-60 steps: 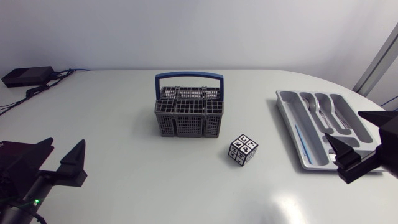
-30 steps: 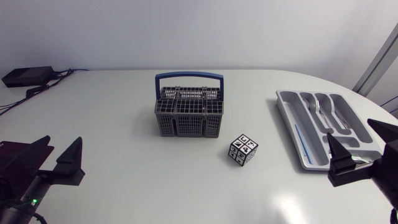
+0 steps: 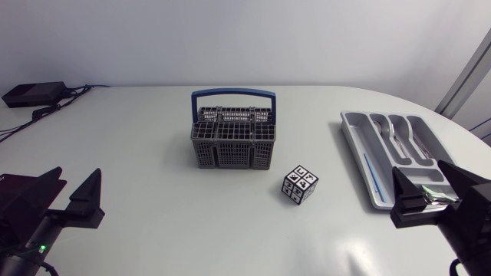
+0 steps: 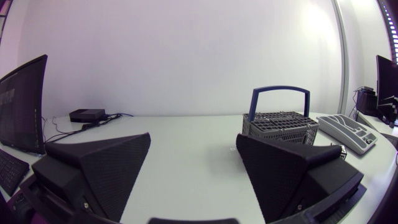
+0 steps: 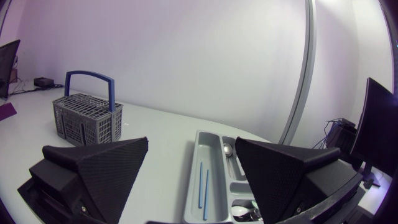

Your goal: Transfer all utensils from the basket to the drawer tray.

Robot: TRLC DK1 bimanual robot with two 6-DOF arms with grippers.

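Note:
The grey wire basket [image 3: 232, 138] with a blue handle stands at the table's middle; no utensil shows above its rim. At the right lies the grey drawer tray [image 3: 367, 165], holding spoons [image 3: 395, 132] and two thin blue sticks [image 3: 371, 173]. My right gripper [image 3: 420, 170] is open and empty over the tray's near end. The right wrist view shows this gripper [image 5: 191, 143] with the tray [image 5: 191, 177] right ahead and the basket [image 5: 87, 118] further off. My left gripper [image 3: 80, 173] stands open and empty at the near left, far from the basket [image 4: 280, 121].
A black-and-white patterned cube [image 3: 300, 185] sits on the table between basket and tray. A black box [image 3: 32, 93] with cables lies at the far left corner.
My right gripper has sunk slightly, turning over the tray's near end. The left gripper has stayed still.

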